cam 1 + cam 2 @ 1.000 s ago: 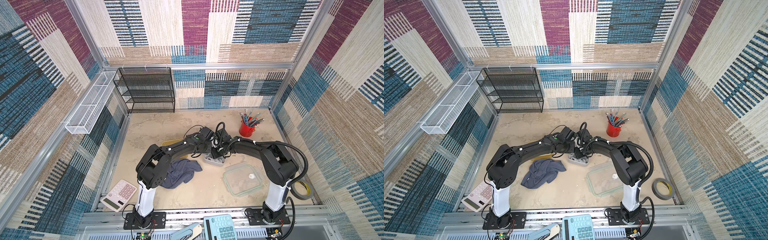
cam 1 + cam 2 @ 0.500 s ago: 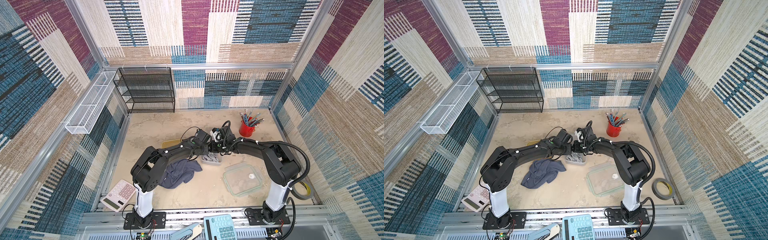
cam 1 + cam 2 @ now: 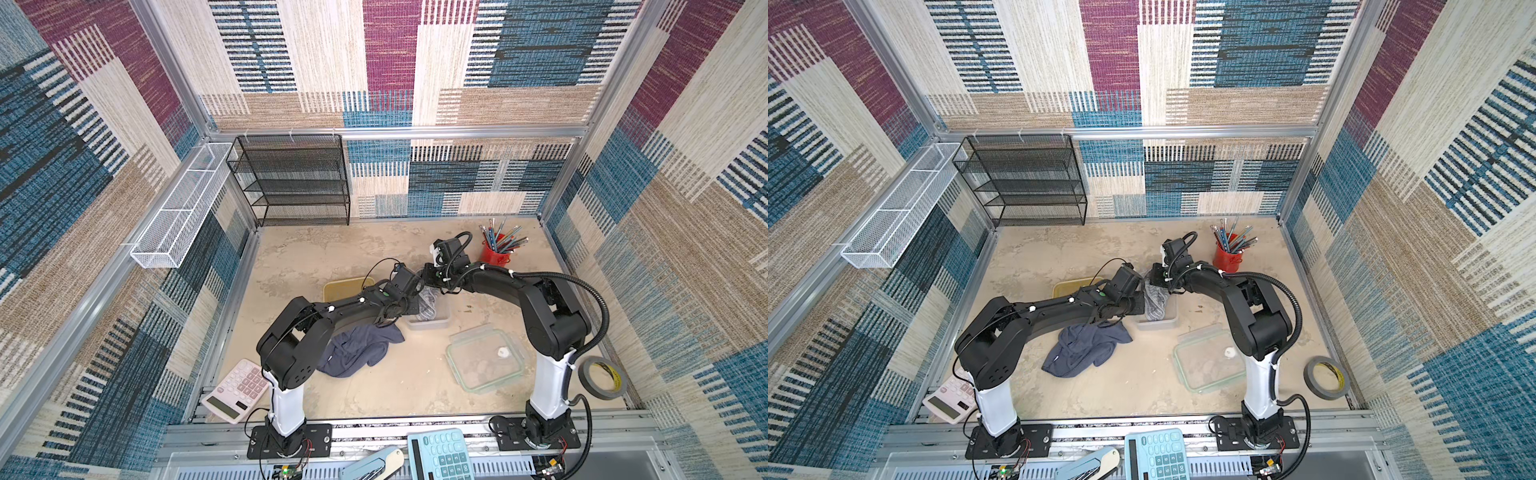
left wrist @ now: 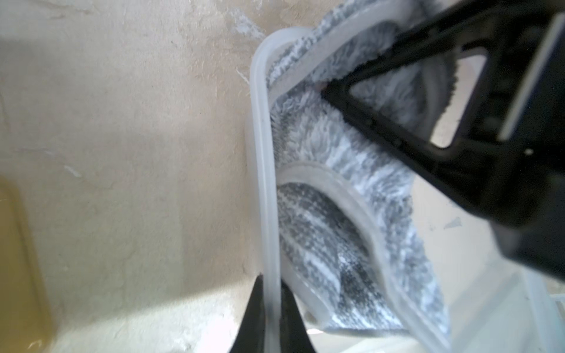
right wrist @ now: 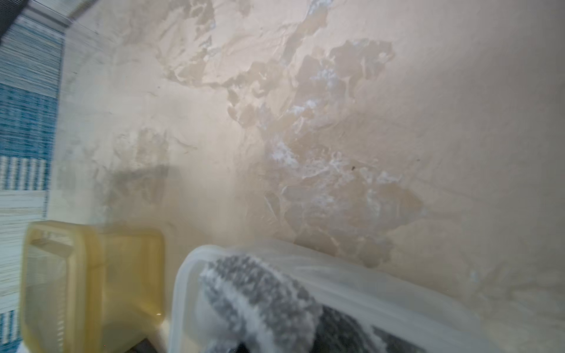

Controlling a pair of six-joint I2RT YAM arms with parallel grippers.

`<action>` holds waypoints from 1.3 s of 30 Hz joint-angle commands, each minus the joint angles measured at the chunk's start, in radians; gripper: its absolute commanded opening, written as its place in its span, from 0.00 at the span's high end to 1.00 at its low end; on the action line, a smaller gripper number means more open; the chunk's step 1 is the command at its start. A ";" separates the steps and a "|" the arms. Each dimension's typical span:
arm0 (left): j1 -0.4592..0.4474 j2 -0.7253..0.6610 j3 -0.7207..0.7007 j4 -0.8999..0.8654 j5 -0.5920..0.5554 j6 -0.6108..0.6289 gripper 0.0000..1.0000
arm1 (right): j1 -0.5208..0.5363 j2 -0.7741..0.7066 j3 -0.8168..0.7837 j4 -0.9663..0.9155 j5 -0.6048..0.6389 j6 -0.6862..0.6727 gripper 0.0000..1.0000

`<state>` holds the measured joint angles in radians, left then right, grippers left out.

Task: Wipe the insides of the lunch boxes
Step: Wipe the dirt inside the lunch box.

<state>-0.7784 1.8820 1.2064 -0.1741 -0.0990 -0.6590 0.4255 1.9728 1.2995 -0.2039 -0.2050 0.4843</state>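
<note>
Gripping left claw: closed on the frosted rim of the clear lunch box, one finger outside the wall, the other inside.
Cloth-bearing right claw: shut on a grey-and-white striped cloth, which hangs from it down into the clear lunch box.
Clear box, place: mid-surface, between the two wrists in both top views, lidless.
Clear box, heading: mouth upward. From the left wrist, one straight rim runs away from the claw tips to a rounded corner. From above, arms and cloth hide too much to fix the long axis.
Neighbouring amber lunch box: translucent, just beside the clear one on the robot's left and partly hidden by the left arm. Its long axis cannot be told.
Loose clear lid: green-rimmed, flat on the surface near the right arm's base, askew to the surface's edges, with a small white speck on it.
Dark blue cloth: crumpled on the surface under the left arm.
Surface: beige, mottled with paler chipped patches.
Far edge: red cup of pencils at the right, black mesh rack in the back left corner.
Near edge: pink calculator, teal calculator, roll of tape.
Room: walls of woven patchwork in blue, maroon and beige on an aluminium frame, with a white wire basket on the left wall.
</note>
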 commanded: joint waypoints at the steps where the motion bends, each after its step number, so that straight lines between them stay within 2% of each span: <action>1: -0.019 0.002 0.016 -0.083 0.153 0.035 0.99 | -0.007 0.040 0.069 -0.035 0.267 -0.093 0.92; 6: -0.017 0.017 0.084 -0.196 0.055 0.059 0.99 | -0.007 0.061 0.099 -0.178 0.453 -0.226 0.90; 10: -0.010 0.034 0.130 -0.242 -0.007 0.057 0.99 | -0.007 0.040 0.074 -0.246 0.465 -0.295 0.90; 18: -0.005 0.079 0.205 -0.254 -0.121 0.036 0.99 | 0.002 0.033 0.045 -0.416 0.313 -0.395 0.88; 25: 0.008 0.114 0.270 -0.249 -0.196 0.015 0.99 | 0.033 -0.010 -0.031 -0.473 0.222 -0.457 0.91; 28: 0.011 0.110 0.268 -0.223 -0.222 0.004 0.98 | 0.049 -0.029 -0.046 -0.476 0.145 -0.457 0.91; 34: 0.013 0.110 0.249 -0.137 -0.166 -0.032 0.98 | 0.072 -0.037 -0.055 -0.436 -0.112 -0.440 0.91; 39: 0.013 0.101 0.217 -0.086 -0.102 -0.065 0.98 | 0.070 -0.025 -0.065 -0.364 -0.218 -0.419 0.91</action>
<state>-0.7681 1.9930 1.4342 -0.3958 -0.2020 -0.6506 0.4915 1.9320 1.2495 -0.5301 -0.2714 0.0441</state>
